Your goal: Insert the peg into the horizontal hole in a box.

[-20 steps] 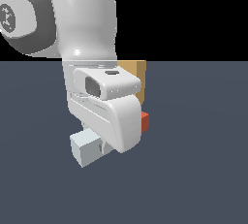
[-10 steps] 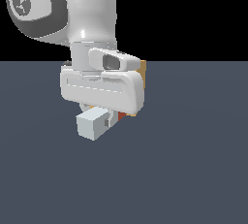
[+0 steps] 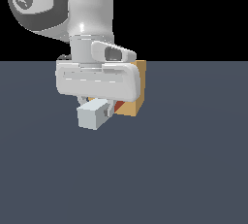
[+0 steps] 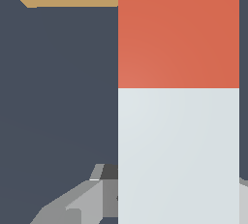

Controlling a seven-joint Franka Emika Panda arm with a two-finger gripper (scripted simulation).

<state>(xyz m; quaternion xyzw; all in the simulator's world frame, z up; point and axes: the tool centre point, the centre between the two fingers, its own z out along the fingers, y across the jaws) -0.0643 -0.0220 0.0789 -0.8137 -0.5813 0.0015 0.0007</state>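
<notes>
One peg (image 3: 97,113) was clamped in the gripper (image 3: 95,103) by its pale end, level above the floor (image 3: 193,160), red end aimed at the box (image 3: 133,97) (hole hidden), presumably for straight insertion.

Arm (image 3: 87,9): glossy white shell, rounded, smooth, w/ soft grey shading down the sides. Big joint cap (image 3: 34,2) at upper part of exterior view: pale grey disc set in a dark grey ring, small faint dark grey marks on its face, too blurry to read. Below the column a wide white hand block (image 3: 99,80), rounded corners, thin dashed seam line across its front. On top of it a small white angled housing (image 3: 114,52) w/ dark grey oval window. Claw (image 3: 92,104): only grey bits show under the block. Wrist view: claw fingers (image 4: 72,203) light-to-mid grey, faceted, peg's pale end betw. them. No cables or screws made out.
</notes>
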